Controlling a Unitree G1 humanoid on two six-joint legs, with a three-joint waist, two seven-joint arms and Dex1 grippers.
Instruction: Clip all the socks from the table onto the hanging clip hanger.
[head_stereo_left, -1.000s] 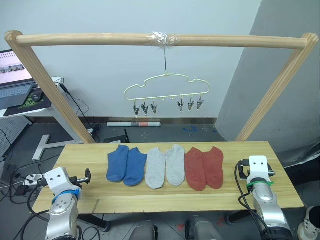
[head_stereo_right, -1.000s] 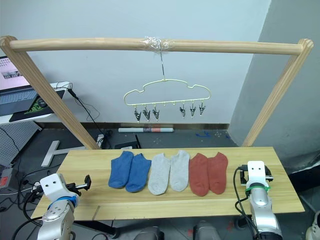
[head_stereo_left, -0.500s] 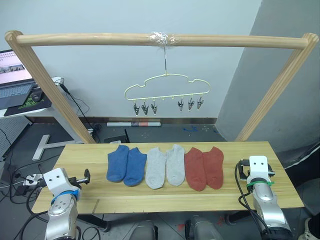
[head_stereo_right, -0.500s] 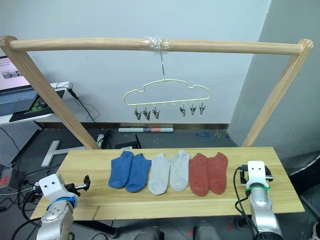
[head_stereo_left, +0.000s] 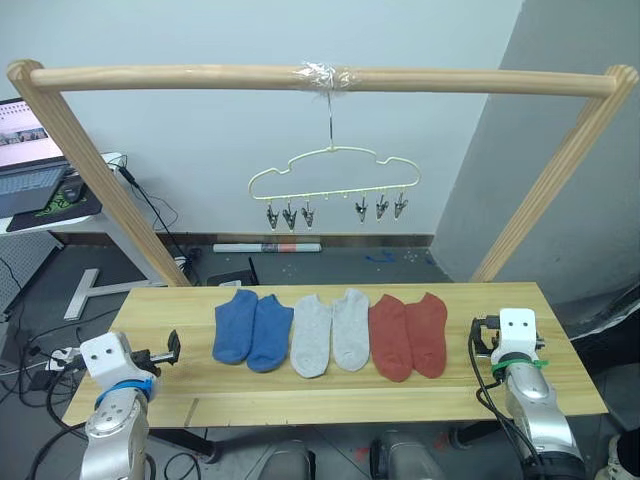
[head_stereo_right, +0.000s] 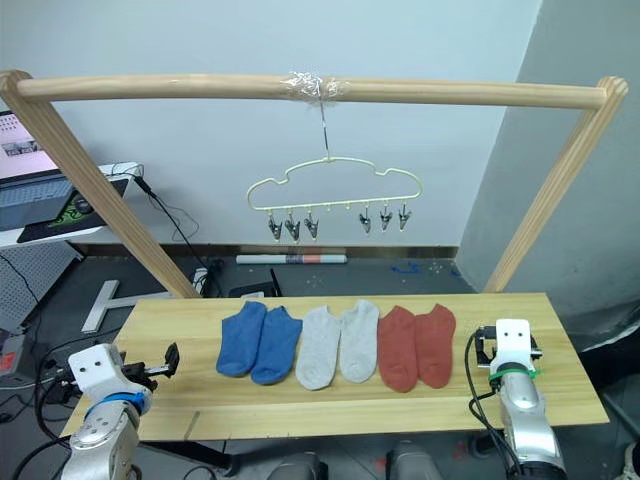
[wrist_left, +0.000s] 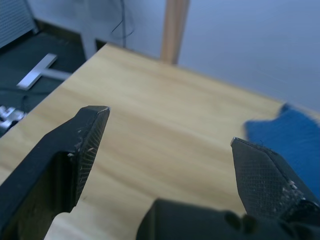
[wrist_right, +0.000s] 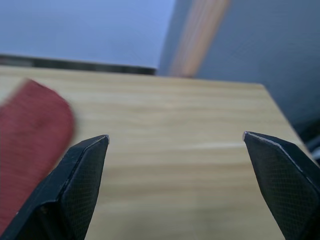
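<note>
- All six socks lie flat on the surface, none clipped yet: the blue pair toward the left end, the light grey pair in the middle, the brick red pair toward the right end, set side by side so I can take each singly.
- My left pincer hangs released over the left end near the front edge, its textured black fingers spread wide, with the blue fabric just ahead.
- My right pincer is likewise released and empty over the right end, a red sock edge beside it.
- The clip hanger, thin pale-yellow wire in a cloud outline, hangs by its metal hook from the round wooden pole, taped there, I judge, to stop it sliding. Its six dark clips are bare.
- The socks look soft and limp; I expect them to droop when lifted.
</note>
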